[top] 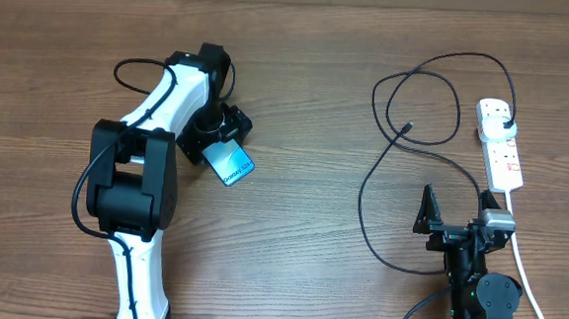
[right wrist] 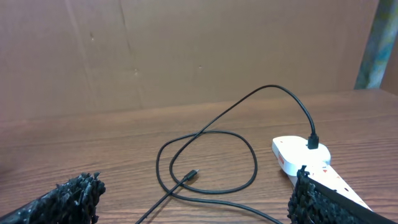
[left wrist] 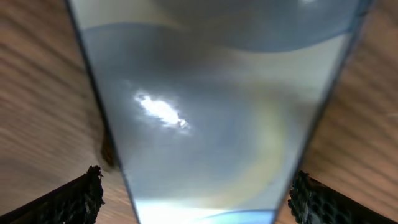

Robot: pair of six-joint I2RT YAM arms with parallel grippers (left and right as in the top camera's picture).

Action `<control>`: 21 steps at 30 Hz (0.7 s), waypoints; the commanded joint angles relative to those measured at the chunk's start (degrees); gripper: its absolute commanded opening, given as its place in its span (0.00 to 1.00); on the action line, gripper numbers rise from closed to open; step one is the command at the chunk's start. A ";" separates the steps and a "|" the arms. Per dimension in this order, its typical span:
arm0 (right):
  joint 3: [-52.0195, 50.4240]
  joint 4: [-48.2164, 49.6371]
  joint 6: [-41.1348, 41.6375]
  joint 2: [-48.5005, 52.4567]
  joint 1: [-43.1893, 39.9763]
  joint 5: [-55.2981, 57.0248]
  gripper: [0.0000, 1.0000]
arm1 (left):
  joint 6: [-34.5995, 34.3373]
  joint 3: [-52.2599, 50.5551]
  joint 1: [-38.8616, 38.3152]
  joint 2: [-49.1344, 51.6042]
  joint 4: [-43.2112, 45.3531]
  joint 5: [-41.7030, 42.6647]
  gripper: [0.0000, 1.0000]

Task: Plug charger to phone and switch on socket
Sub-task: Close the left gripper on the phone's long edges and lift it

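The phone (top: 231, 164), its blue screen lit and facing up, lies on the wooden table at centre left. My left gripper (top: 217, 136) is down over its far end. In the left wrist view the phone (left wrist: 211, 112) fills the space between the fingers (left wrist: 199, 186), with a strip of wood showing by the left finger, so the jaws are open around it. The charger cable (top: 422, 89) lies in loops at the right, its connector tip (top: 406, 127) (right wrist: 194, 173) loose on the table and its plug (top: 506, 120) (right wrist: 313, 143) in the white socket strip (top: 500, 148) (right wrist: 292, 154). My right gripper (top: 454, 217) (right wrist: 193, 190) is open and empty, near the front edge.
The strip's thick white cord (top: 525, 273) runs down past the right arm's base to the front edge. The cable's long lower loop (top: 363, 204) lies just left of the right gripper. A brown cardboard wall (right wrist: 186, 50) stands behind the table.
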 commanded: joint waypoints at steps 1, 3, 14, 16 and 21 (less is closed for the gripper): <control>-0.61 0.37 -0.26 -0.39 0.22 0.55 1.00 | 1.11 -1.25 -0.17 0.33 -0.42 -2.97 1.00; -0.61 0.37 -0.28 -0.39 0.22 0.55 1.00 | 1.11 -2.12 -0.17 0.33 0.20 -3.21 1.00; -0.61 0.37 -0.28 -0.39 0.22 0.55 1.00 | 1.09 -8.26 -0.17 0.33 7.87 -3.02 1.00; -0.61 0.37 -0.28 -0.39 0.22 0.55 1.00 | 1.09 -8.83 -0.17 0.33 8.09 -3.02 1.00; -0.61 0.37 -0.28 -0.39 0.22 0.55 1.00 | 1.09 -9.64 -0.17 0.33 8.11 -3.02 0.99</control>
